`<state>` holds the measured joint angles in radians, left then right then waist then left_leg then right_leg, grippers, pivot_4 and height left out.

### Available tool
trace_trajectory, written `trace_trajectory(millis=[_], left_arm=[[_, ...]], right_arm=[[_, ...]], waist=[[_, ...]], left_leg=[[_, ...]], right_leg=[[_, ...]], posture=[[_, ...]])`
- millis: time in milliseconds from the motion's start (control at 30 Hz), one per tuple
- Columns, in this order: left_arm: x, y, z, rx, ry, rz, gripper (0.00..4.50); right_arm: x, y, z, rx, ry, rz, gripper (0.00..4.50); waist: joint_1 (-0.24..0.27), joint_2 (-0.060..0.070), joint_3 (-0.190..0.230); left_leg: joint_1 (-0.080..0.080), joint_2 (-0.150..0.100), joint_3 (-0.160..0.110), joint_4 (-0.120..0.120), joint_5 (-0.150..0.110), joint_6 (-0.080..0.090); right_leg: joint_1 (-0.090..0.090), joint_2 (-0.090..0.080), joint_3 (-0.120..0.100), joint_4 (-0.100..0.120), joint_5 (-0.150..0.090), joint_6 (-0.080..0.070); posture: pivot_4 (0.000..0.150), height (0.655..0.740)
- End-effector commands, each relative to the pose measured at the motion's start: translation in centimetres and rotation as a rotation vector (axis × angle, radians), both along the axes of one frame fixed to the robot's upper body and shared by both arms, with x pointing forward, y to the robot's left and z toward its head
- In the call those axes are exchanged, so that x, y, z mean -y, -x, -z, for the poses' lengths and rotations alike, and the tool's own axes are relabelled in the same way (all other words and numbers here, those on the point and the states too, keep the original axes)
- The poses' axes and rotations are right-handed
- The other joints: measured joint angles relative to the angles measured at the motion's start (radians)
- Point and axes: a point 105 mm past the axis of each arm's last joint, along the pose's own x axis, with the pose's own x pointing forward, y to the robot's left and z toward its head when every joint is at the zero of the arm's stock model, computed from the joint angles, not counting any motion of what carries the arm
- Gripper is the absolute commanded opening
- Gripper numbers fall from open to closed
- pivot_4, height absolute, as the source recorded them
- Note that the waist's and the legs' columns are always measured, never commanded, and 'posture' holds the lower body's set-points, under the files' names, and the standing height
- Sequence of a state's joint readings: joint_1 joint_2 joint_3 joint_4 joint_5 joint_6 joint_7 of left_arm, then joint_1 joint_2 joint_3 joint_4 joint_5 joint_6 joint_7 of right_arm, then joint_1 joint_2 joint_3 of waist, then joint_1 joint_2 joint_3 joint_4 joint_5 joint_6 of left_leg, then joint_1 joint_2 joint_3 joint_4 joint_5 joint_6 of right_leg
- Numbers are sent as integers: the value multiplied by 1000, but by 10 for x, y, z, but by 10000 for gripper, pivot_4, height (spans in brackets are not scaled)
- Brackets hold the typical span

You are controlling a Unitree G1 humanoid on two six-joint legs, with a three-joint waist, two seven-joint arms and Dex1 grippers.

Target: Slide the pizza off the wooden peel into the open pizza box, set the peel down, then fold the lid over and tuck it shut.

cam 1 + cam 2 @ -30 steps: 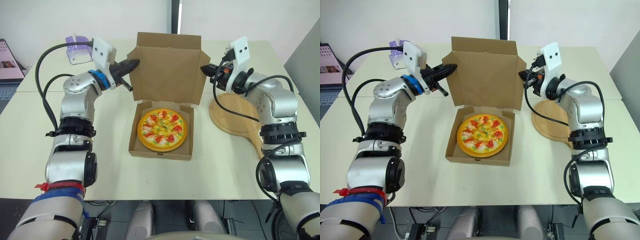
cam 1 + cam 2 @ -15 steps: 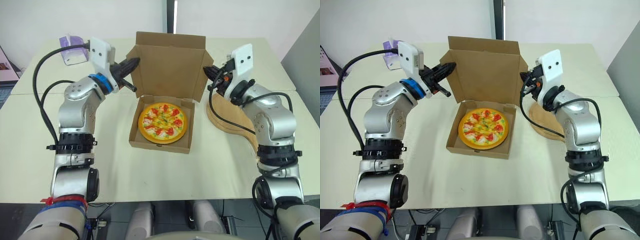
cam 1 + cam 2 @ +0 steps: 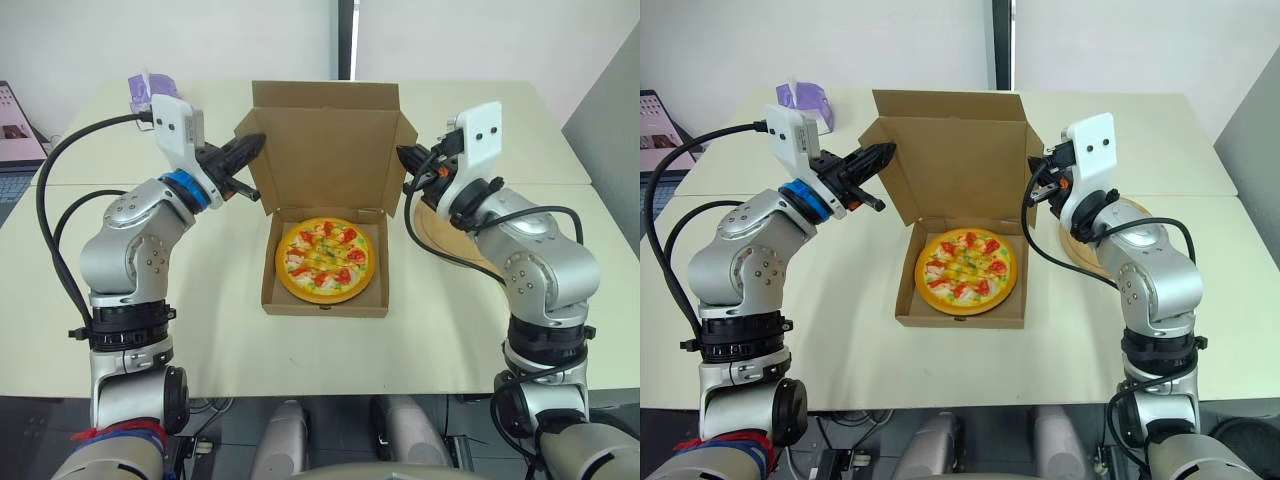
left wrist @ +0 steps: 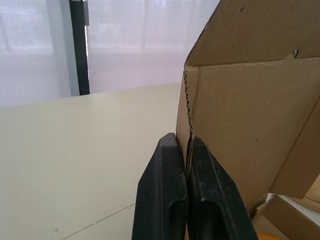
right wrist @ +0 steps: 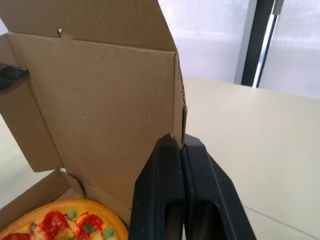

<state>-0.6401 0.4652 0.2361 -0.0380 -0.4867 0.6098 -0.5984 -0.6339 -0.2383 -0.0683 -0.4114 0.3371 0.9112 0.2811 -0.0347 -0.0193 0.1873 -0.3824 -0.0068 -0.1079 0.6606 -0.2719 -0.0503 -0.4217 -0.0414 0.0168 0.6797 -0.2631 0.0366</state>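
Cream table (image 3: 450, 330), pizza boxing, lid stage.
Pizza (image 3: 325, 259) lies in the box (image 3: 322, 302); peel (image 3: 440, 225) rests on the table by our right arm, so we judge only closing is left. Lid (image 3: 325, 150) stands upright. Our left gripper (image 3: 258, 143) and right gripper (image 3: 402, 155) each pinch one side edge, jaws nipped on cardboard, placed to fold it down evenly.
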Motion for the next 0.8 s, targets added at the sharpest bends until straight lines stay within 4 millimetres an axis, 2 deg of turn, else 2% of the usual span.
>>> trace_trajectory(millis=[33,167,367,500,800], left_arm=[[14,9,-15,63,6,36,0],[23,16,-15,66,13,57,0],[22,18,-10,46,23,49,0],[27,27,-6,25,2,113,0],[14,37,0,-33,84,124,0]], right_arm=[[-11,11,-11,46,-23,-45,258],[-17,16,-9,26,-43,-69,258],[-24,22,-3,-13,-57,-96,258],[-33,31,5,-66,-68,-146,258],[-37,42,16,-103,-52,-180,258]], waist=[[1,0,0],[2,0,0],[2,0,0],[1,0,0],[-4,0,0]], left_leg=[[0,0,0,0,0,0],[0,0,0,0,0,0],[0,0,0,0,0,0],[0,0,0,0,0,0],[2,1,0,-1,0,0]], right_leg=[[0,0,0,0,0,0],[0,0,0,0,0,0],[0,0,0,0,0,0],[0,1,0,0,0,0],[1,2,1,0,0,0]], posture=[[1500,7400],[1500,7400],[1500,7400],[1500,7400],[1500,7400]])
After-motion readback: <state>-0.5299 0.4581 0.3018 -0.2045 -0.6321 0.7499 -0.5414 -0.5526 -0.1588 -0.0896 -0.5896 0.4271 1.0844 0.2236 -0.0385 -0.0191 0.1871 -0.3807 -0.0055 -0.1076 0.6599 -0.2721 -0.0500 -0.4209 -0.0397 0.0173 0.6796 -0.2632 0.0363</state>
